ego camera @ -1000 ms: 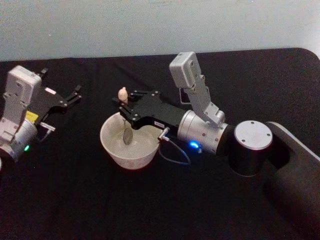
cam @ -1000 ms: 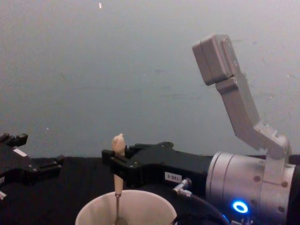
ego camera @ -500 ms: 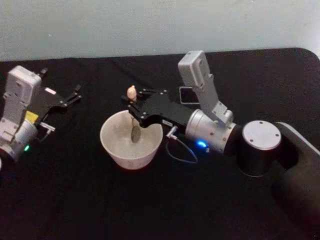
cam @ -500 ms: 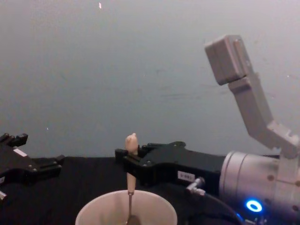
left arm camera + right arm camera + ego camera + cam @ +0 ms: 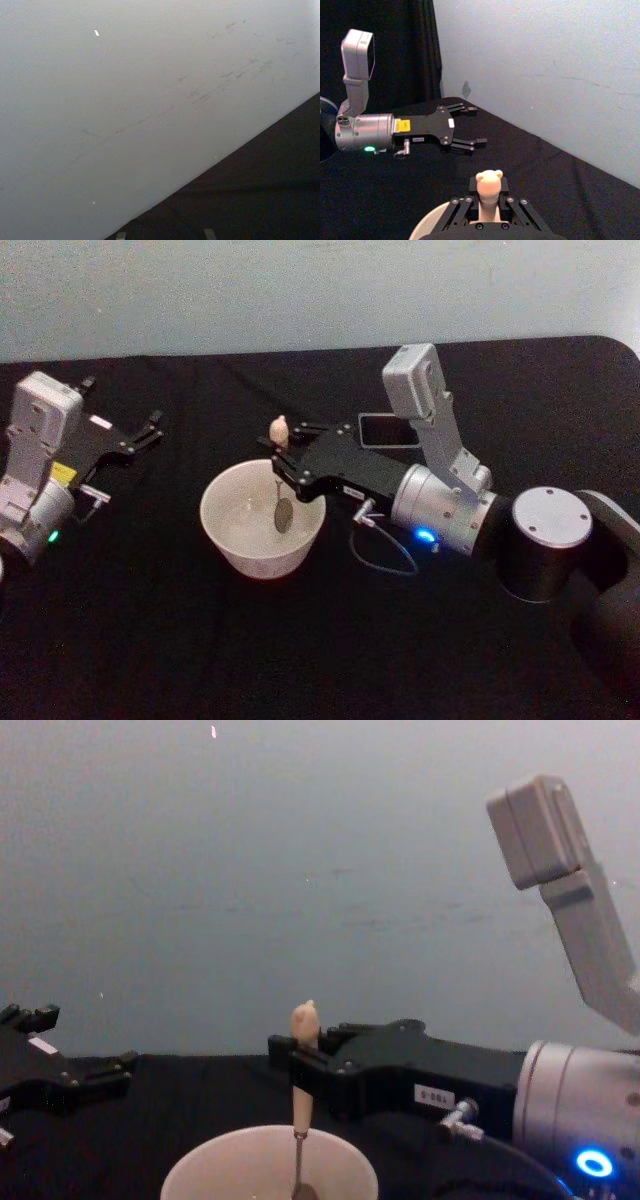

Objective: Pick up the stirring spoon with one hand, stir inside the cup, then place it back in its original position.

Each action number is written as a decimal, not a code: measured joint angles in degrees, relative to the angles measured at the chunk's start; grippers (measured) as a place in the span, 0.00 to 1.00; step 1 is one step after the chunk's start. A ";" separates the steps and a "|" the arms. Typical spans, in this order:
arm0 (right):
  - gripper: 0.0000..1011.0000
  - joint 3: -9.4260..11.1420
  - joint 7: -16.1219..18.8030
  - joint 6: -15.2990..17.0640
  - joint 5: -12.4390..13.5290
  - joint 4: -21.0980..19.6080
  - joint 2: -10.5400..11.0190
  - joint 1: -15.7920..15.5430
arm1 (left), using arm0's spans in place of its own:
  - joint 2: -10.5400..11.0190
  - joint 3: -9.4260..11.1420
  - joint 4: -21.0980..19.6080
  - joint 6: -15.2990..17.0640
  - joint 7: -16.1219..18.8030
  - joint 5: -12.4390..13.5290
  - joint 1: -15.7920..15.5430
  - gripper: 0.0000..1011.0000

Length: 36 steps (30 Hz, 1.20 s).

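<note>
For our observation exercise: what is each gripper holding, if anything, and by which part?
The right gripper holds the stirring spoon by its beige handle, below the knob, bowl inside the cup. The left gripper is open, holding nothing.

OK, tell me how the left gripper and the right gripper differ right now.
The right gripper is shut on the stirring spoon, while the left gripper is open and holds nothing. The right gripper is over the cup, with the spoon's bowl down inside it; the left gripper sits off to the robot's left, apart from the cup. Both are dark grippers above the black table.
</note>
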 joint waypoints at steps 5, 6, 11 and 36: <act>0.21 -0.31 0.41 0.28 0.16 -1.09 0.90 -0.73 | 0.00 0.00 0.00 0.00 0.00 0.00 0.00 0.99; 0.21 -0.31 0.41 0.28 0.16 -1.09 0.90 -0.73 | 0.00 0.00 0.00 0.00 0.00 0.00 0.00 0.99; 0.21 -0.90 1.04 0.50 0.61 -2.33 1.48 -1.33 | 0.00 0.00 0.00 0.00 0.00 0.00 0.00 0.99; 0.21 -2.75 -1.02 -0.17 -0.60 3.19 -3.04 2.24 | 0.00 0.00 0.00 0.00 0.00 0.00 0.00 0.99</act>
